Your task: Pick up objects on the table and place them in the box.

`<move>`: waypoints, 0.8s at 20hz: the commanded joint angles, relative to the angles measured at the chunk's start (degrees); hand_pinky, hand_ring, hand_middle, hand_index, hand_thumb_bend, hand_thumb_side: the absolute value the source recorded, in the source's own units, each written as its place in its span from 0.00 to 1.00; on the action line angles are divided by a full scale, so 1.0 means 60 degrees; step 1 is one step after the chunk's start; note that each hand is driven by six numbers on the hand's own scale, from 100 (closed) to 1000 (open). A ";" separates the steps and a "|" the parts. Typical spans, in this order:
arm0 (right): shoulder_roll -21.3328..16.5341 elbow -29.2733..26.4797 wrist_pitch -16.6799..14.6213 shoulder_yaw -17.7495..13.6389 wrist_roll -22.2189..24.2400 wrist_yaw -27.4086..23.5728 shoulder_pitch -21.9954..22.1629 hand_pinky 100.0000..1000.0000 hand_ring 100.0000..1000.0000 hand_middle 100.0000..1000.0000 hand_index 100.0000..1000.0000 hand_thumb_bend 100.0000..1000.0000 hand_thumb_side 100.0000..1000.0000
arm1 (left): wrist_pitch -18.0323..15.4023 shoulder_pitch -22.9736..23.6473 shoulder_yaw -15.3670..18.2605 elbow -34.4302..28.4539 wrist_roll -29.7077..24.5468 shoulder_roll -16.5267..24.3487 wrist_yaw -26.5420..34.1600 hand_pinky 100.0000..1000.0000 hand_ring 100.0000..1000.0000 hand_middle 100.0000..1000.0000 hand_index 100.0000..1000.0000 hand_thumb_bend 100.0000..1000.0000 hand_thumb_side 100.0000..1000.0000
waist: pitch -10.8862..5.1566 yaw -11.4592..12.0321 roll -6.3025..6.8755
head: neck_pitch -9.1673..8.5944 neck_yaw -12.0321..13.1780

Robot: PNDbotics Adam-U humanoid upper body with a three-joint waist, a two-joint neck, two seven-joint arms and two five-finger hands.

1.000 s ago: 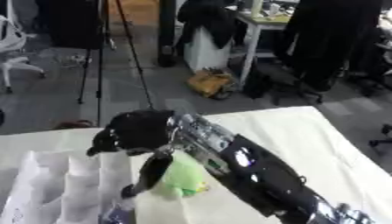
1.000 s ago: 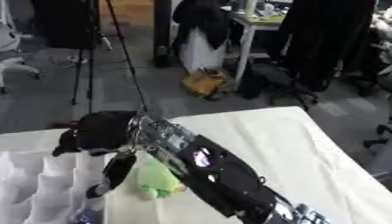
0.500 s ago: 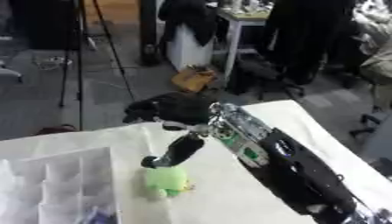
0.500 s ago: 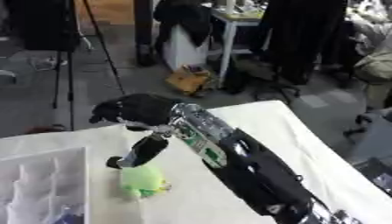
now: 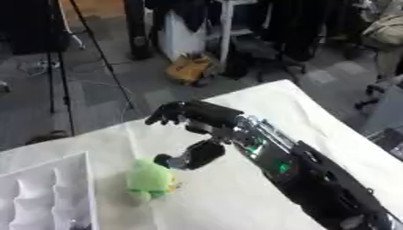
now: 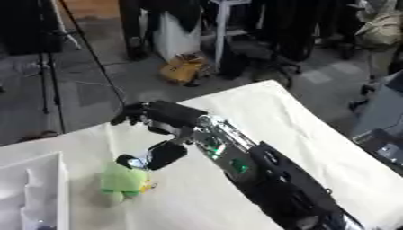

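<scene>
While the right hand (image 5: 197, 123) hangs with fingers spread, the green toy (image 5: 150, 180) lies just below its thumb.

Soft, even overhead light brightens the white bench (image 5: 236, 197), leaving only faint shadows. Both views are blurred throughout, smearing the dark robot hand (image 5: 197, 119). The far room lies dimmer and indistinct.

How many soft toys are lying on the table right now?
1: a green plush toy on the white table, beside the compartmented box, under the right hand. Others may be hidden.
</scene>
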 commanded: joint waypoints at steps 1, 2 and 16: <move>-0.0124 -0.0955 0.0175 -0.0227 -0.0563 -0.1590 0.0157 0.57 0.69 0.73 0.85 0.33 0.51 | -0.0023 0.0016 0.0151 -0.0189 0.0066 0.0059 -0.0093 0.97 0.86 0.81 0.72 0.42 0.80 | -0.0002 -0.0141 0.0152 | 0.0034 0.0170; -0.0129 -0.1280 0.0139 -0.0249 -0.0709 -0.2083 0.0311 0.56 0.68 0.72 0.84 0.32 0.50 | -0.0010 0.0034 0.0177 -0.0189 0.0094 0.0042 -0.0113 0.97 0.86 0.81 0.73 0.43 0.79 | 0.0000 -0.0243 0.0179 | 0.0079 0.0283; 0.0171 -0.2766 -0.0249 -0.0560 -0.1211 -0.3737 0.1855 0.55 0.68 0.72 0.83 0.29 0.50 | 0.0410 0.0389 0.0381 -0.0184 0.0295 -0.0103 -0.0605 0.99 0.90 0.83 0.72 0.41 0.82 | -0.0103 -0.1026 0.0375 | 0.1492 0.2732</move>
